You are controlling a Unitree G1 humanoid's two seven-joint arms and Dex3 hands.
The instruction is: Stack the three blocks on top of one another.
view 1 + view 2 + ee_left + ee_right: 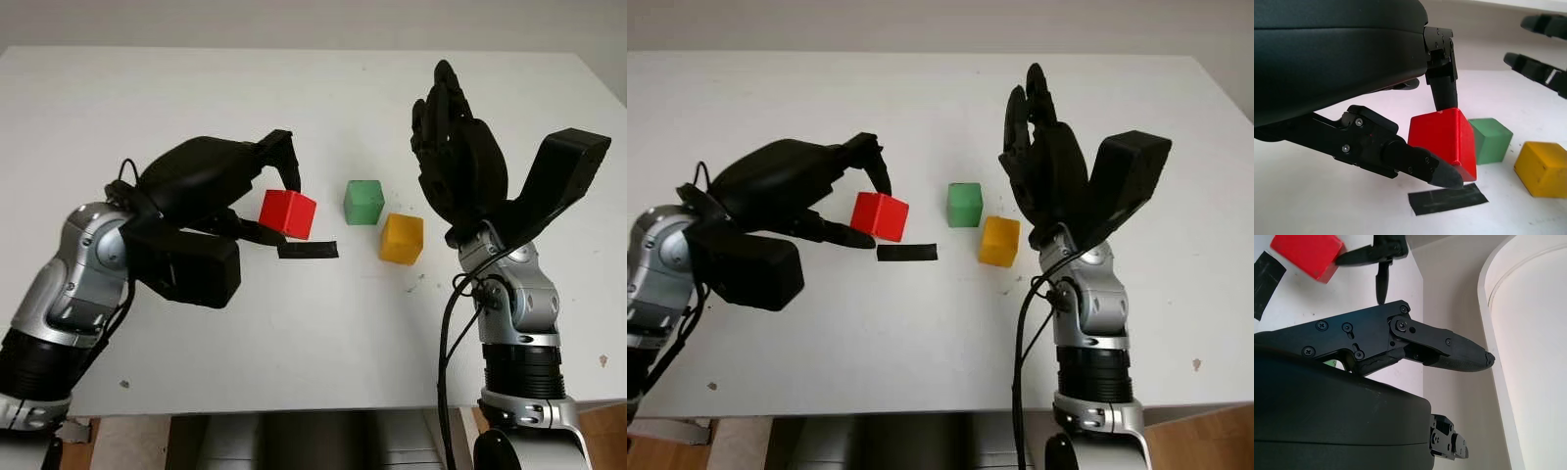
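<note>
My left hand [285, 212] is shut on the red block [293, 210], one finger [1442, 83] on its far top edge and another [1420, 164] under its near side. The block is clear of the table. The green block [363, 202] stands on the table just right of it. A little nearer and further right is the yellow block [402, 239]. My right hand [453, 117] is open, held about level above the table to the right of the yellow block, holding nothing.
A short strip of black tape [308, 251] lies on the white table [294, 333] just in front of the red block. The table's right edge [612, 108] is well to the right of my right hand.
</note>
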